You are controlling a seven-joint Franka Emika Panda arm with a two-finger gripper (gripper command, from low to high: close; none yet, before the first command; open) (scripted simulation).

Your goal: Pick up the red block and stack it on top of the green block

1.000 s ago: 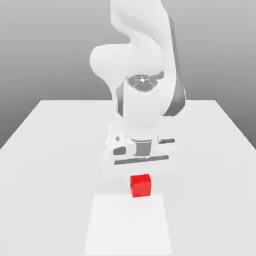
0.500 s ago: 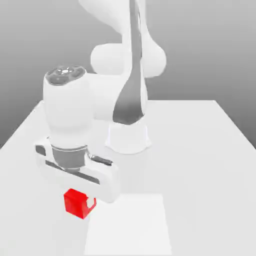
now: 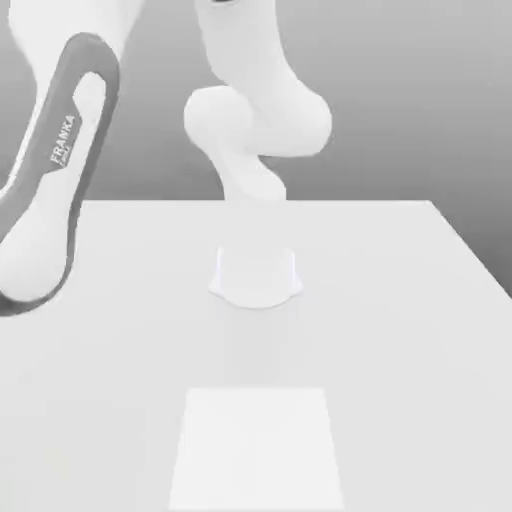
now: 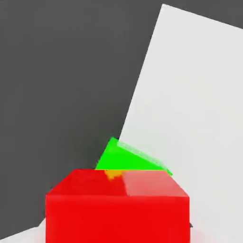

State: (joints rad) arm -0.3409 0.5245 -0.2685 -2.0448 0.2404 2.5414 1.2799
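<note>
"Fingers (image 4: 33,236): apart or clamped?"

"I cannot tell. Pale parts of them show at two opposite sides of the red block (image 4: 117,219), but whether they press on it stays unclear."

"So where is the red block?"

"Right at the fingers, between those pale parts, close under the hand."

"And the green block (image 4: 123,159)?"

"Beyond the red one as seen from the fingers, partly hidden behind it. I can't make out whether the two touch."

"What else is around the fingers?"

"Past the blocks, the pale tabletop (image 4: 194,95) meets a dark area (image 4: 61,95) along a straight edge, and the green block shows by that edge."

"How does the arm look from outside?"

"In the exterior view, a white arm link with a grey strip (image 3: 65,145) hangs at the view's left, well apart from the round base (image 3: 256,280)."
</note>
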